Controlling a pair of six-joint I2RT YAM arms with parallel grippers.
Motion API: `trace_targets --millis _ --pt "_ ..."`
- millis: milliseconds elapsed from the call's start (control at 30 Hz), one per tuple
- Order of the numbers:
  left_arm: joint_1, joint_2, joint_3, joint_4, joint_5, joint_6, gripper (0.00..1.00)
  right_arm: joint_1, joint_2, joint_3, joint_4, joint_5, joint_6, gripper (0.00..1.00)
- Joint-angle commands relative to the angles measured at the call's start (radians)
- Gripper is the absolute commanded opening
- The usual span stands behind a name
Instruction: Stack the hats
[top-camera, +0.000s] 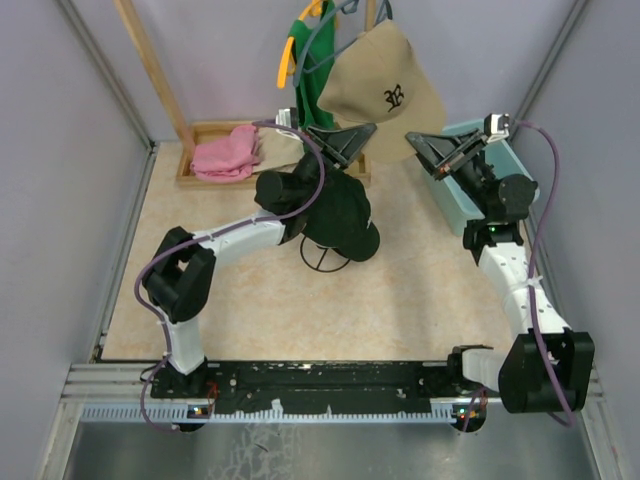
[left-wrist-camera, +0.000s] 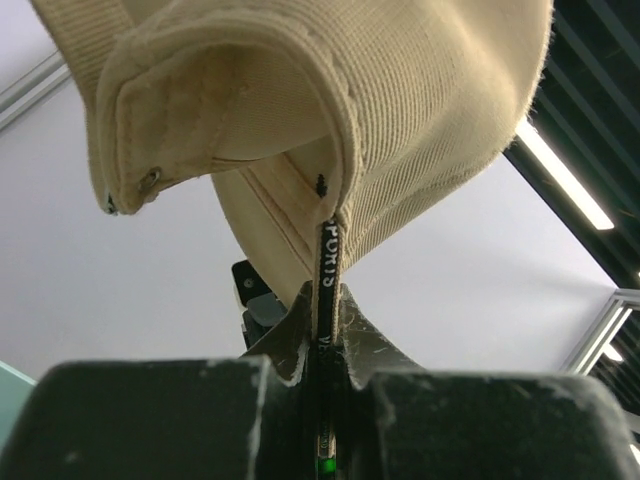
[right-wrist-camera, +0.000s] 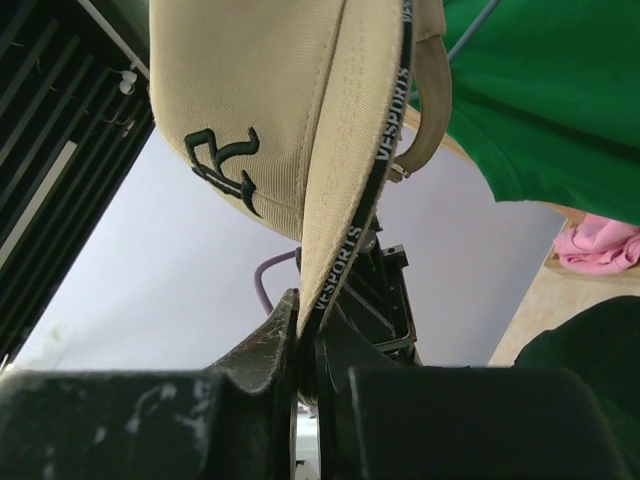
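Note:
The tan cap (top-camera: 385, 95) with dark lettering hangs in the air at the back, held from both sides. My left gripper (top-camera: 366, 131) is shut on its rim band at the left, as the left wrist view shows (left-wrist-camera: 328, 310) under the cap (left-wrist-camera: 400, 100). My right gripper (top-camera: 413, 139) is shut on the rim at the right, seen in the right wrist view (right-wrist-camera: 312, 335) below the cap (right-wrist-camera: 270, 100). A black cap (top-camera: 340, 212) sits on a wire stand (top-camera: 325, 260) under the left arm. I can see two caps. The white cap is hidden.
A pink cloth (top-camera: 228, 152) lies in a wooden tray (top-camera: 200, 180) at the back left. A green shirt (top-camera: 315, 75) on an orange hanger (top-camera: 288, 52) hangs behind the cap. A teal bin (top-camera: 462, 205) stands at the right under the right arm.

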Motion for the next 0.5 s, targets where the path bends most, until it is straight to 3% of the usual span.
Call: trace_targets --millis 0,67,167,300,467 --pt "-0.014 0.006 0.004 0.061 0.016 0.007 0.00 0.012 0.007 0.063 0.029 -0.005 -0.021 0.00" --pt "-0.003 -0.013 0.002 0.021 0.058 0.033 0.05 0.002 0.007 0.090 -0.028 -0.038 -0.037 0.00" --pt "0.035 -0.062 0.001 -0.064 0.161 0.077 0.29 -0.041 -0.004 0.141 -0.110 -0.112 -0.059 0.00" --pt "0.098 -0.171 -0.052 -0.222 0.302 0.165 0.36 -0.134 -0.017 0.175 -0.096 -0.233 0.025 0.00" --pt "0.168 -0.354 -0.202 -0.411 0.379 0.224 0.44 -0.158 -0.035 0.188 -0.112 -0.334 0.048 0.00"
